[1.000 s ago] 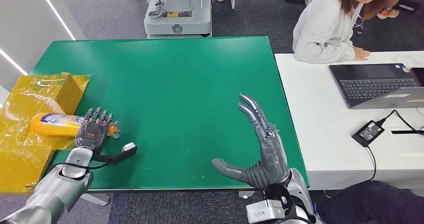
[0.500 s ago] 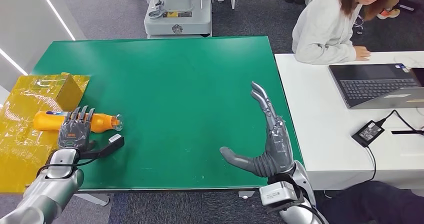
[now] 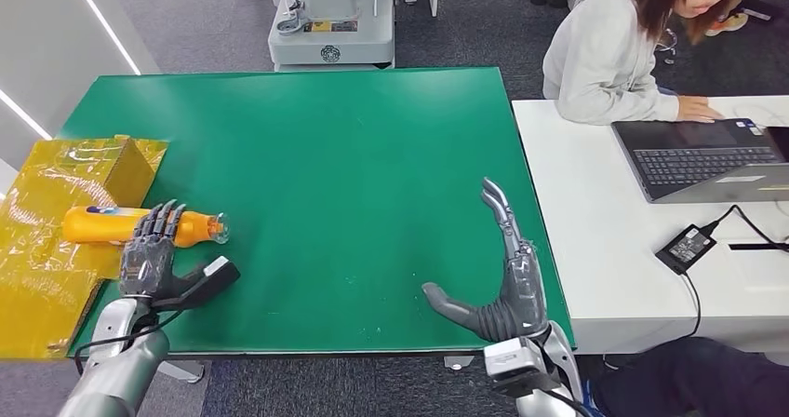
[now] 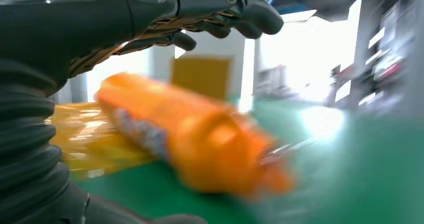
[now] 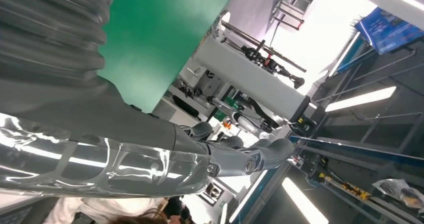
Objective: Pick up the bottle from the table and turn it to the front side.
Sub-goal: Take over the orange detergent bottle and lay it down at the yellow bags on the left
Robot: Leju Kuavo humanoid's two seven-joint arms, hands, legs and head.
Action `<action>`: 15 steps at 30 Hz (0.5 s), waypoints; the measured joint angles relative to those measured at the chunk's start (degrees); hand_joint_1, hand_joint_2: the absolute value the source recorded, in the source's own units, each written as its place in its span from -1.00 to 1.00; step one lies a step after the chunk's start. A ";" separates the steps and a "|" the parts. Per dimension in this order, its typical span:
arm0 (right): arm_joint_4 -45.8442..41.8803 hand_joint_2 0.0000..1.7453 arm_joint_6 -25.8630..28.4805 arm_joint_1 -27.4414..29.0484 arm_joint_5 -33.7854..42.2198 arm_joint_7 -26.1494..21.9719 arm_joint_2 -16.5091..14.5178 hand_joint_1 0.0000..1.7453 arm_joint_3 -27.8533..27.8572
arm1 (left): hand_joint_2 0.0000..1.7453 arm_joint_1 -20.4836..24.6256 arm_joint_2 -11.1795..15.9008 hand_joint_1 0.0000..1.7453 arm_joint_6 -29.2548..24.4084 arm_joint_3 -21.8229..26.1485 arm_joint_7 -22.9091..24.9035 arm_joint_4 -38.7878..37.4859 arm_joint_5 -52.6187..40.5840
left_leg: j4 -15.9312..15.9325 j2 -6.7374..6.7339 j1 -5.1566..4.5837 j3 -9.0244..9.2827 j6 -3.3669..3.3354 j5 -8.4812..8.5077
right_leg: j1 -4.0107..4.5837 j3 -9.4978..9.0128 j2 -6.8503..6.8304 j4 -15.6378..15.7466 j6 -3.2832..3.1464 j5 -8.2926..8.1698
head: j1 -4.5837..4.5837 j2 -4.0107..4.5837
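Orange bottle (image 3: 140, 224), green table (image 3: 326, 147), yellow wrapped box (image 3: 84, 170).

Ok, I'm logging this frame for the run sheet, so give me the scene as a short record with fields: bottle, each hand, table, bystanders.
bottle: orange bottle lying on its side at the left edge of the green table, partly on yellow wrapping
left hand: open, fingers over the bottle, not gripping it
right hand: open, fingers spread, above the table's near right part, holds nothing
bystander: person at the white desk with a laptop
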State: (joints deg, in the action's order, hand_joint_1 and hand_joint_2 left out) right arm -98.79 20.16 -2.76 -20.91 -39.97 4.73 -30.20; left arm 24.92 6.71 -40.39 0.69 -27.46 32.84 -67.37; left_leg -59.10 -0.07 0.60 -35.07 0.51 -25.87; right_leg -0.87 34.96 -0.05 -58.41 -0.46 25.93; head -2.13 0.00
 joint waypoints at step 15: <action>-0.52 1.00 10.16 5.05 4.09 -0.14 -0.03 -1.00 -0.33 | 1.00 -19.92 -20.23 -1.00 0.02 6.41 -11.75 53.81 23.16 | -0.01 -0.11 0.01 0.02 -0.05 -0.21 | -0.01 -0.01 0.09 0.05 0.08 0.10 | -0.02 0.00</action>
State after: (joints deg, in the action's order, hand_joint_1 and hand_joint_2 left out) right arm -99.31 30.32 2.29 -16.82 -40.11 4.70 -30.53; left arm 5.00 -13.52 -40.37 7.10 -39.21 86.66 -44.21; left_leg -59.10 -0.18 0.61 -35.05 0.46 -26.08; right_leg -0.88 34.96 0.04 -58.37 -0.38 26.03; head -2.14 0.00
